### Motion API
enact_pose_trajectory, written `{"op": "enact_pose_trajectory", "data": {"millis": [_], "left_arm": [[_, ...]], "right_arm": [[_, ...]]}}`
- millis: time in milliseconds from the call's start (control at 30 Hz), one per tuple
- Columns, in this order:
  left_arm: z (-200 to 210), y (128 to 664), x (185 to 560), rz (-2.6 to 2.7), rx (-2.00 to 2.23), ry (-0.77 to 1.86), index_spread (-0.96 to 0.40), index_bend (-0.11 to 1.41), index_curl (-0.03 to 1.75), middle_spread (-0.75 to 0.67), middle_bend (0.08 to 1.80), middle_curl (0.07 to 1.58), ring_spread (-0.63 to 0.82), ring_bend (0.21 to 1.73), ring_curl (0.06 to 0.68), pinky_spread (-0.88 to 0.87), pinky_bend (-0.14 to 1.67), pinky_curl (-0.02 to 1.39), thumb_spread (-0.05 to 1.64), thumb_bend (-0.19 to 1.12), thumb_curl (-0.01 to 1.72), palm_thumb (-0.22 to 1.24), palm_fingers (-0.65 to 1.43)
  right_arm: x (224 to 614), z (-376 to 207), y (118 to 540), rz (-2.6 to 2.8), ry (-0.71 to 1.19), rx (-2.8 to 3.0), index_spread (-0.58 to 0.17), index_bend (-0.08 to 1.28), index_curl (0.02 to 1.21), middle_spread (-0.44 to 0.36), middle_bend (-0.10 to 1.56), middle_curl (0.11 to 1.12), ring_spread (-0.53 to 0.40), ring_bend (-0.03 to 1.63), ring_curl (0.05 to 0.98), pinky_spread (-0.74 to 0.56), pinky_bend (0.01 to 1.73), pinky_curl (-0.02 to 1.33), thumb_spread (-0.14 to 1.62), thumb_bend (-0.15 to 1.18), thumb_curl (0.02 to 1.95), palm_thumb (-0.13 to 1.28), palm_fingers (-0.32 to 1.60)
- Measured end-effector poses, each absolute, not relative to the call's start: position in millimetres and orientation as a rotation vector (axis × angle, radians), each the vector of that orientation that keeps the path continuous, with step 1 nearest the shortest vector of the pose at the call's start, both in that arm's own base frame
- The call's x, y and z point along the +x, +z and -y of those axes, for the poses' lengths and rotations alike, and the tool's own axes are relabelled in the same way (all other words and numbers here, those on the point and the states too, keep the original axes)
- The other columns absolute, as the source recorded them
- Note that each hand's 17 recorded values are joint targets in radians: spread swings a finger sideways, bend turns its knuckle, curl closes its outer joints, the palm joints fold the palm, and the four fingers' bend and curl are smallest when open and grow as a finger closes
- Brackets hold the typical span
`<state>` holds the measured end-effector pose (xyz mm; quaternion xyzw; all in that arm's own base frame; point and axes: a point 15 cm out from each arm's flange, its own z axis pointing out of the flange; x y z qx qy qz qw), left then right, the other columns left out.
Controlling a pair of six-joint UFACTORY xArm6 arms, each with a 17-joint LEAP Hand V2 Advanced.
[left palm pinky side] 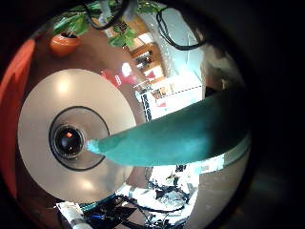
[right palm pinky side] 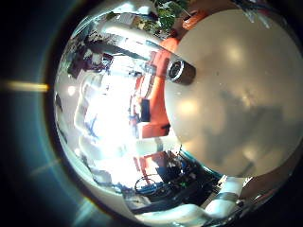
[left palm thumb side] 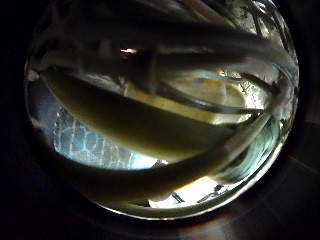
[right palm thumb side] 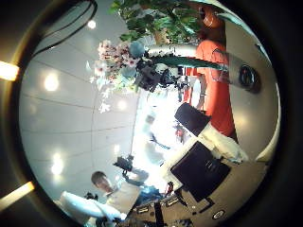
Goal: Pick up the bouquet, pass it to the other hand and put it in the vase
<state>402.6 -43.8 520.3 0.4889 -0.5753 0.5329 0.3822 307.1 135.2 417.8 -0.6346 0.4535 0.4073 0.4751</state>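
My left hand's fingers (left palm thumb side: 150, 40) cross over them. In the left little finger side palm view the bouquet's stem (left palm pinky side: 181, 138) slants down, its tip over the open mouth of the vase (left palm pinky side: 67, 141). The vase stands on the round table (left palm pinky side: 57, 95). The right thumb side palm view shows the bouquet's flowers (right palm thumb side: 118, 61) held up by my left hand (right palm thumb side: 153, 76). The right little finger side palm view shows the vase (right palm pinky side: 177, 68) near the edge of the table (right palm pinky side: 237, 85).
A potted plant (left palm pinky side: 67, 38) stands beyond the table's far edge. Leafy branches (right palm thumb side: 156, 19) hang near the bouquet in the right thumb side palm view. Room furniture lies around the table.
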Motion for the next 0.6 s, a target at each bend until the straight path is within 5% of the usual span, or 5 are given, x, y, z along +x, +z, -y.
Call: {"op": "enact_pose_trajectory", "data": {"millis": [100,133,233,400,600], "left_arm": [[42,510,407,1.477,1.256,1.356,-0.67,0.51,1.17,-0.46,1.02,0.89,-0.40,1.34,0.531,-0.69,0.97,1.10,0.96,-0.07,0.61,0.61,0.61],[42,500,408,1.497,1.260,1.340,-0.58,0.42,1.14,-0.34,0.81,0.85,-0.28,1.19,0.499,-0.61,0.80,1.07,0.95,-0.08,0.57,0.50,0.03],[41,481,408,1.526,1.270,1.293,-0.38,0.23,1.00,0.01,0.50,0.69,0.06,0.99,0.389,-0.25,0.46,0.99,0.94,-0.10,0.50,0.32,-0.42],[43,444,410,1.507,1.238,1.233,-0.13,0.05,0.76,0.38,0.26,0.50,0.40,0.74,0.261,0.25,0.22,0.79,0.92,-0.06,0.42,0.16,-0.36],[6,419,406,1.422,1.341,1.248,0.00,0.06,0.53,0.55,0.17,0.40,0.57,0.61,0.201,0.53,0.16,0.61,0.90,-0.04,0.38,0.10,-0.26]], "right_arm": [[307,-135,417,-1.109,0.997,-1.551,-0.436,0.21,0.38,-0.076,0.23,0.34,-0.033,0.66,0.200,0.40,0.62,0.32,1.02,-0.02,0.50,0.70,0.39],[307,-135,417,-1.109,0.997,-1.551,-0.440,0.21,0.38,-0.077,0.23,0.35,-0.033,0.65,0.197,0.40,0.61,0.31,1.02,-0.02,0.50,0.70,0.40],[307,-135,417,-1.109,0.998,-1.550,-0.444,0.21,0.38,-0.077,0.22,0.35,-0.042,0.65,0.194,0.40,0.60,0.30,1.02,-0.02,0.50,0.70,0.41],[307,-135,417,-1.103,0.993,-1.553,-0.453,0.22,0.39,-0.078,0.22,0.35,-0.049,0.63,0.185,0.41,0.58,0.28,1.02,-0.02,0.49,0.70,0.44],[306,-136,418,-1.100,0.991,-1.556,-0.453,0.23,0.40,-0.080,0.21,0.35,-0.053,0.63,0.180,0.41,0.55,0.25,1.03,-0.02,0.49,0.70,0.47]]}}
